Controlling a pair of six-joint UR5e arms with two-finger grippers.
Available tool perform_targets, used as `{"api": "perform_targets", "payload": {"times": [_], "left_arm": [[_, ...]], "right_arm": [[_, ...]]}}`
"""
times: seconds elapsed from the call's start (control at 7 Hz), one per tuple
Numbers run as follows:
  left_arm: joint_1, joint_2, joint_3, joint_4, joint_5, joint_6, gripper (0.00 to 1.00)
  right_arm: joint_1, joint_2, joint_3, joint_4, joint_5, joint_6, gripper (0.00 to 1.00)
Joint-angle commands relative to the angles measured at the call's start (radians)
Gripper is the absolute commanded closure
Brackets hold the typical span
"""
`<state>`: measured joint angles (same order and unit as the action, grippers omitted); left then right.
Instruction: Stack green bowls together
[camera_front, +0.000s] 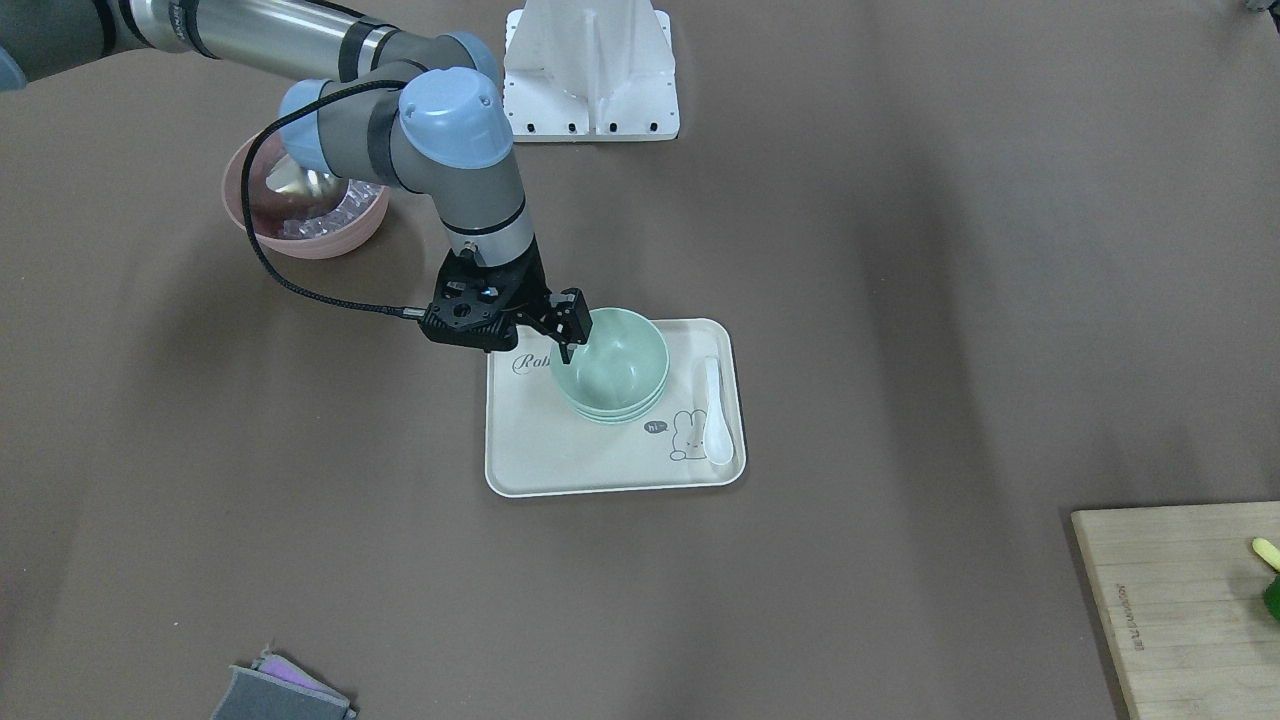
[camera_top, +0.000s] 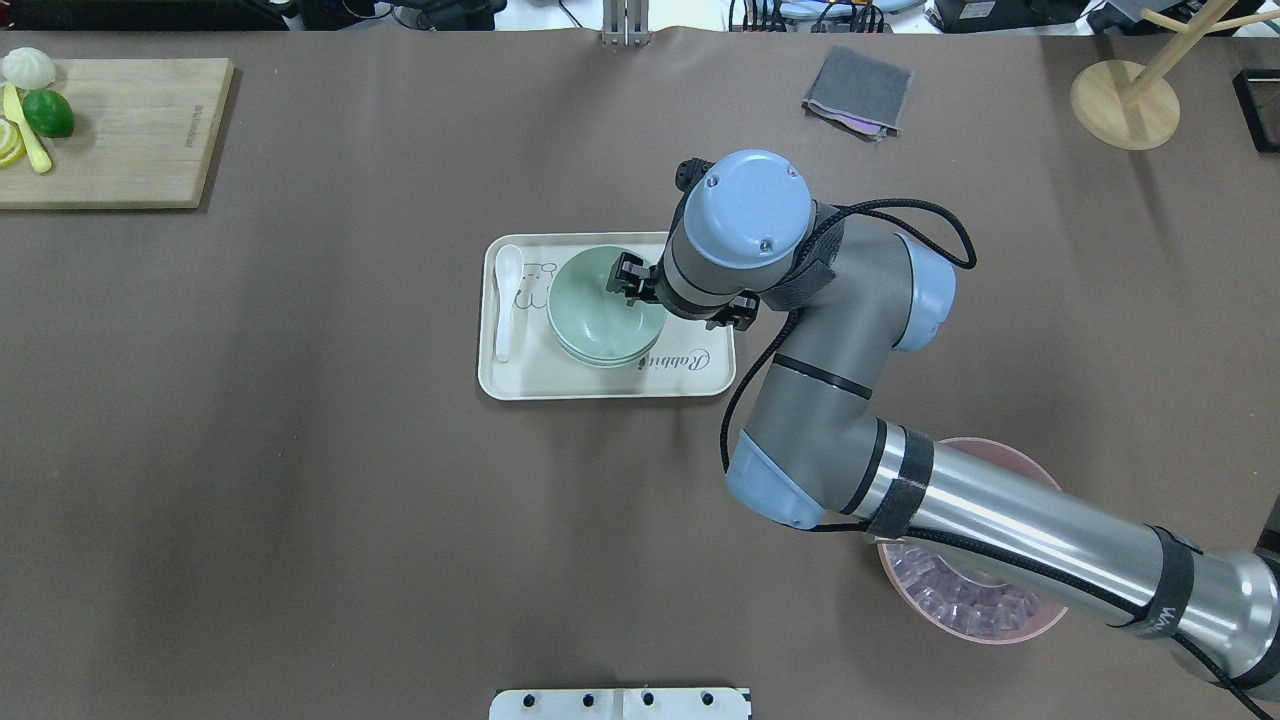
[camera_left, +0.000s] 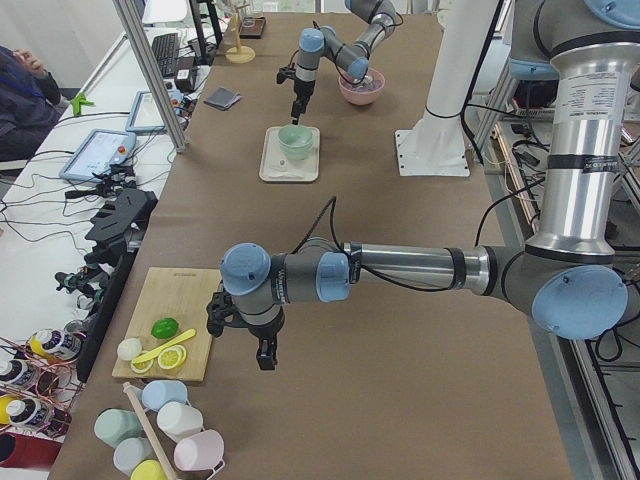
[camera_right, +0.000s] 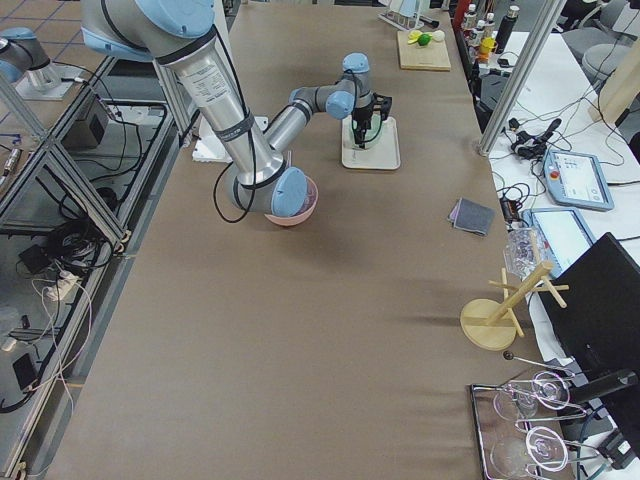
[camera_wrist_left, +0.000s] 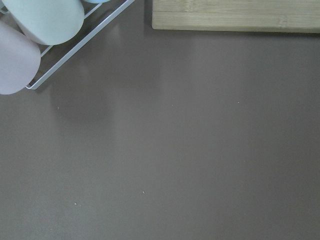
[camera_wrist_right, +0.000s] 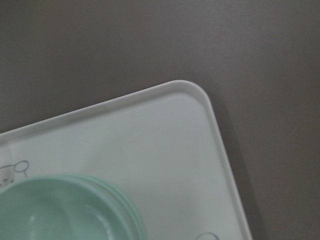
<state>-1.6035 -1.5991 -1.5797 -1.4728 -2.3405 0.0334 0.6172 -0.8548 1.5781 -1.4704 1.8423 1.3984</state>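
The right gripper straddles the top rim of the green bowls, nested on the tray. Whether its jaws pinch cannot be told. Stacking looks complete, so the next move is likely to lift clear.

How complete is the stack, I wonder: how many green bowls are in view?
3 green bowls, all nested in one stack on the white tray; only rims of the lower two show.
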Motion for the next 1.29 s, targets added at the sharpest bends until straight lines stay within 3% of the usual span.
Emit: {"api": "perform_targets", "payload": {"times": [0.0,0.14,0.43,0.71,0.86,1.14], "left_arm": [[0.001,0.002,-0.002,-0.006,-0.005,-0.006,0.01],[0.004,0.001,-0.015,-0.006,-0.006,-0.006,0.01],[0.007,0.002,-0.020,-0.006,-0.006,-0.003,0.01],[0.007,0.004,-0.037,-0.003,-0.006,0.002,0.01],[0.008,0.010,-0.042,-0.003,-0.006,0.003,0.01],[0.008,0.010,-0.043,-0.001,-0.006,0.003,0.01]], "right_arm": [[0.088,-0.105,0.057,-0.057,0.063,-0.193,0.00],[0.145,-0.165,0.084,-0.062,0.087,-0.264,0.00],[0.322,-0.321,0.121,-0.076,0.222,-0.599,0.00],[0.473,-0.558,0.202,-0.065,0.251,-0.900,0.00],[0.563,-0.652,0.224,-0.065,0.312,-1.055,0.00],[0.669,-0.890,0.343,-0.064,0.336,-1.252,0.00]]}}
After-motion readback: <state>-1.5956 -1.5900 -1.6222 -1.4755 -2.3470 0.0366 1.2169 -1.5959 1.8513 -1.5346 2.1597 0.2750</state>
